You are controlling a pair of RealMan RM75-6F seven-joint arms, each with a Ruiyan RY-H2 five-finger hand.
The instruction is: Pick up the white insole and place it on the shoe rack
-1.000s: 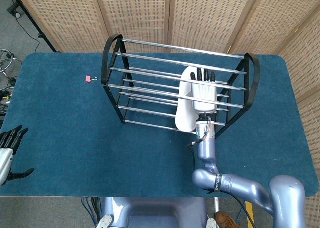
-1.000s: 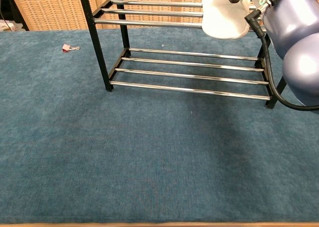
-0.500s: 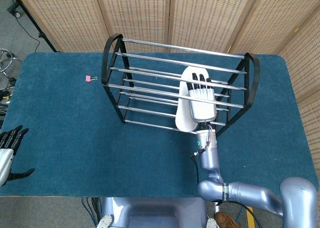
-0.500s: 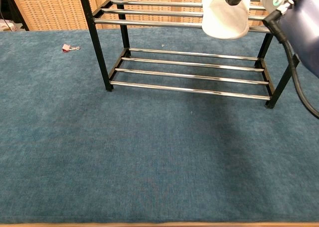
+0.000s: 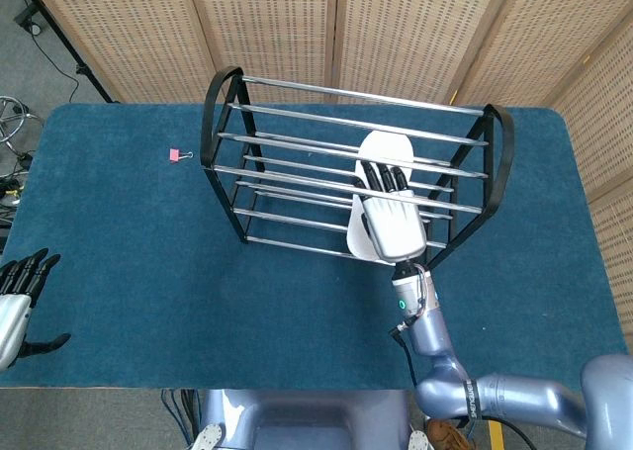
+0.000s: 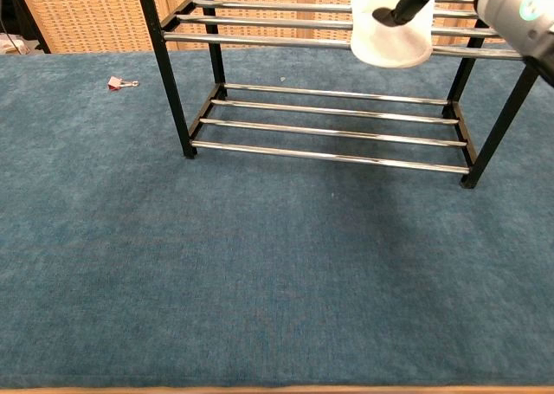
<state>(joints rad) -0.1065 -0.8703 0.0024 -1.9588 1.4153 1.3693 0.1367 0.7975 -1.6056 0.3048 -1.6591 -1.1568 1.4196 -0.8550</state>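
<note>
The right hand (image 5: 394, 223), at centre right of the head view, moves over the white insole (image 5: 391, 155) inside the shoe rack (image 5: 223, 124), grasp indeterminate; the insole appears light and flexible, best held mid-length.

even, bright overhead light; soft shadows; glare on shoe rack (image 5: 346, 163) bars; both views sharp.

A black rack (image 5: 223, 124) with chrome bars stands on the blue table (image 5: 129, 252), with a white insole (image 5: 381, 188) lying inside it below the top bars. The right hand (image 5: 391, 223) moves over the insole's near part, fingers flat. The left hand (image 5: 18, 302) hangs at the near left edge, fingers spread, and a pink clip (image 5: 178, 155) lies left of the rack.
</note>
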